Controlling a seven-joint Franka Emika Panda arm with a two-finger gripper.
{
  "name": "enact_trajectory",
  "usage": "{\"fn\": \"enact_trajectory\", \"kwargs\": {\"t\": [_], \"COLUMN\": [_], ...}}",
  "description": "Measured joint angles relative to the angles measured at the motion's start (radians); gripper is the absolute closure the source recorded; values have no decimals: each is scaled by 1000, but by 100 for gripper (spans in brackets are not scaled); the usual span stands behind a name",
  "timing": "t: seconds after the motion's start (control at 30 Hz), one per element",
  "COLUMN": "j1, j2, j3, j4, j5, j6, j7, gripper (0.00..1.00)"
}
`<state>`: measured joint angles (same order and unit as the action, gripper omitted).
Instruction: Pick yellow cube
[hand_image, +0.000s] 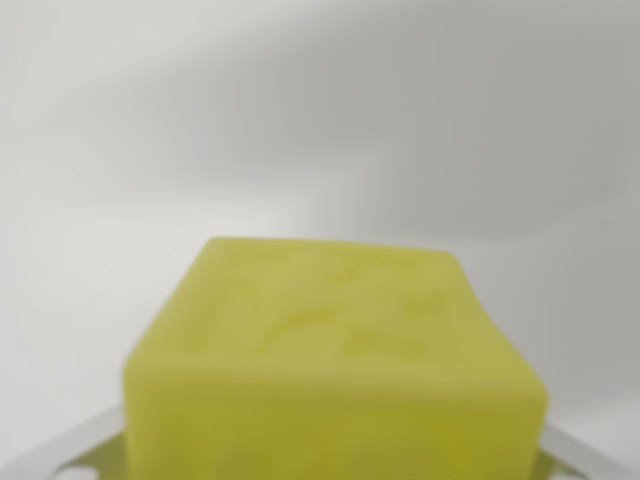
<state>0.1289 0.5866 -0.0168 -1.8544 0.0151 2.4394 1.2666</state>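
Yellow cube (335, 370) blurred, close up btwn metal pincer (330, 465) tips, grip state unclear, white surface (300, 120) behind

wrist view, very close, blurred, facing yellow cube (335, 360)

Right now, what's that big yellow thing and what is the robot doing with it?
That is a yellow-green cube with raised shapes pressed into its top, seen very close and blurry from the camera on the robot's wrist. It fills the lower middle of the picture, over a plain white surface. Pale metal pieces peek out at both bottom corners beside the cube, probably parts of the robot's gripper. The cube sits right between them, but the picture does not show whether the gripper is squeezing it yet.
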Motion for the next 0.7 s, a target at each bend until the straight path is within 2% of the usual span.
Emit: {"fn": "enact_trajectory", "kwargs": {"t": [0.7], "j1": [0], "j2": [-94], "j3": [0], "j4": [1], "j5": [-3], "j6": [-95], "j7": [2], "gripper": [100]}}
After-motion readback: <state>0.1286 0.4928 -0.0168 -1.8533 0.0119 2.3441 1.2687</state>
